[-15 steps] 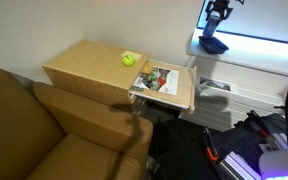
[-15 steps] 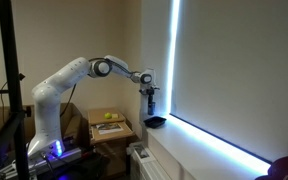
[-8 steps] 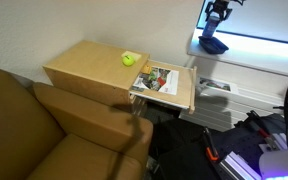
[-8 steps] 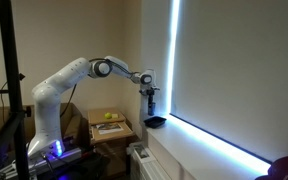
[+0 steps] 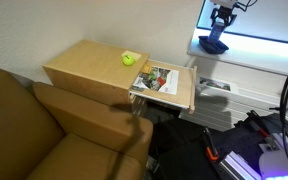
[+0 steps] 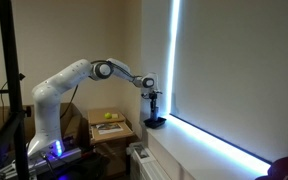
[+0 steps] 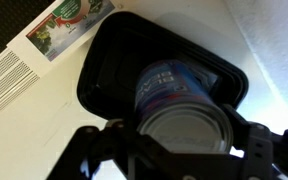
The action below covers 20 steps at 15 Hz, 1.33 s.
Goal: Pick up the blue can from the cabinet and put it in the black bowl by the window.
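- Wrist view: the Robotiq gripper has its two dark jaws close at 9 and 3 o'clock of the small cylindrical blue can with a silver metal top. I cannot tell whether they press it or stand loose.
- The long axis of the can points straight away from the wrist, down into the shallow black bowl directly beneath it. Whether its foot touches the bowl floor is hidden.
- Nothing else shows in the bowl.
- In an exterior view the gripper hangs at 12 o'clock above the bowl, beside the large bright window.
- The low light-tan wooden cabinet lies well apart at 8 o'clock and carries a yellow-green ball.
- I judge that a straight descent and release suffices.
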Each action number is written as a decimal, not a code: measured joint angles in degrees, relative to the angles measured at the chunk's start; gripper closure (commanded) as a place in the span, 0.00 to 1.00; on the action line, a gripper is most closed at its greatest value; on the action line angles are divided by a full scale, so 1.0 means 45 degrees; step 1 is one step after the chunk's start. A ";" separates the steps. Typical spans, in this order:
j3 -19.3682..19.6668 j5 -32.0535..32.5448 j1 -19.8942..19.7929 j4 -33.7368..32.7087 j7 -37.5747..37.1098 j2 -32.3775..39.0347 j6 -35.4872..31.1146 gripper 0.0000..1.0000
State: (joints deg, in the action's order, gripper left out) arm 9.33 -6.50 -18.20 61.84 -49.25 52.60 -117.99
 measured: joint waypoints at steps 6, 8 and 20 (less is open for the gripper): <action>0.0015 -0.0006 0.0011 0.0019 -0.0018 0.0259 0.0026 0.41; 0.0056 -0.0004 -0.0013 0.0019 -0.0098 0.0454 0.0027 0.41; 0.0320 -0.0205 -0.0209 -0.0235 -0.0368 0.0825 0.0629 0.00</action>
State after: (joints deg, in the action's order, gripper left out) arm 10.77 -7.42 -19.14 60.78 -50.90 56.31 -115.15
